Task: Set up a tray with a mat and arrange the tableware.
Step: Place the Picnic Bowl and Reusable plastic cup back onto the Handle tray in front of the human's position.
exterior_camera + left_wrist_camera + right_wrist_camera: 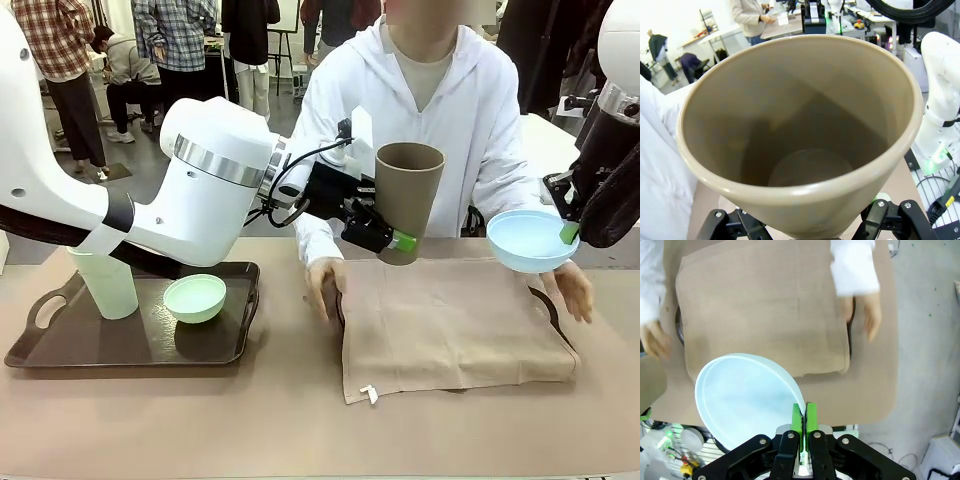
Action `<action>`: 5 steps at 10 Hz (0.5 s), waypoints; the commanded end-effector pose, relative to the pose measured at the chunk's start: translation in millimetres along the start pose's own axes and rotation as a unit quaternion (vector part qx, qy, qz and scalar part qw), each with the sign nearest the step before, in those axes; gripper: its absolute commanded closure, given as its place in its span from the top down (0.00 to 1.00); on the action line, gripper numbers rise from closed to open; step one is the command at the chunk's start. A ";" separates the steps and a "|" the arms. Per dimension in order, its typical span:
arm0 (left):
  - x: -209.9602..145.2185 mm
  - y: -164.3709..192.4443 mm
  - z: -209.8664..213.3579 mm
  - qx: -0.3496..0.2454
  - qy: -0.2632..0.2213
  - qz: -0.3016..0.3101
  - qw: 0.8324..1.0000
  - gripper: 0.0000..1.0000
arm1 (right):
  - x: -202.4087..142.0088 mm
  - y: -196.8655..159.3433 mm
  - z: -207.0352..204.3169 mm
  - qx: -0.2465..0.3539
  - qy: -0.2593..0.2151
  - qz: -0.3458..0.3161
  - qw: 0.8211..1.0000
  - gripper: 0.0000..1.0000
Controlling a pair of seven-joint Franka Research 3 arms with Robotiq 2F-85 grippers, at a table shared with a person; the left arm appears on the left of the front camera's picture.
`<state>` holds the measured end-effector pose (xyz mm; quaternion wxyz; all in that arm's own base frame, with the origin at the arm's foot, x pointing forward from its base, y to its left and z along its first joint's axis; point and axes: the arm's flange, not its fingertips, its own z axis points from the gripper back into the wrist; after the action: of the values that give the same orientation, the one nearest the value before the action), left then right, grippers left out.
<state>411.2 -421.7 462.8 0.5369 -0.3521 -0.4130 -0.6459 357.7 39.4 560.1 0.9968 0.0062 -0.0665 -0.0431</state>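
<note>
**A:** what's seen closest to the cam?

**B:** a beige mat (450,320) is spread flat on the table (300,430), w/ a small white tag (368,393) at its near edge. A second tray (851,347) is covered by it, so just a bit of dark rim is seen at the side. Off to the L a dark tray (60,350) is set down. The pale green cup (105,285) is stood upright in it, w/ the pale green bowl (195,297) just beside, both inside the rim.

**A:** and the grippers?

**B:** L gripper (395,236) is clamped on the brown cup (408,195) near its base. The cup is held upright, mouth up, at the mat's far L corner. The mat isn't touched tbh. R gripper (804,420) is pinched tight on the rim of the light blue bowl (530,240), w/ the green pads pressed on either side. The bowl is held over the mat's far R corner, tilted a bit.

**A:** person?

**B:** at the mat's L edge one hand (325,285) is held loosely curled, and the other hand (575,292) at the R edge. A white hoodie is worn. More ppl (170,40) are seen in the bg.
</note>
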 end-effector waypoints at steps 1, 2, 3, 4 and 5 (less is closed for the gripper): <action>2.9 1.6 -0.5 -0.005 -0.006 0.001 1.000 0.00 | -0.2 -0.2 -1.6 -0.001 0.002 0.001 1.000 0.00; 2.9 1.6 -0.5 -0.005 -0.006 0.001 1.000 0.00 | -0.2 -0.2 -1.6 -0.001 0.002 0.001 1.000 0.00; 2.9 1.6 -0.5 -0.005 -0.006 0.001 1.000 0.00 | -0.2 -0.2 -1.6 -0.001 0.002 0.001 1.000 0.00; 2.9 1.6 -0.5 -0.005 -0.006 0.001 1.000 0.00 | -0.2 -0.2 -1.6 -0.001 0.002 0.001 1.000 0.00; 2.9 1.6 -0.5 -0.005 -0.006 0.001 1.000 0.00 | -0.2 -0.2 -1.6 -0.001 0.002 0.001 1.000 0.00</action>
<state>411.3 -421.7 462.8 0.5368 -0.3521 -0.4130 -0.6459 357.7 39.4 560.1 0.9968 0.0062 -0.0665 -0.0431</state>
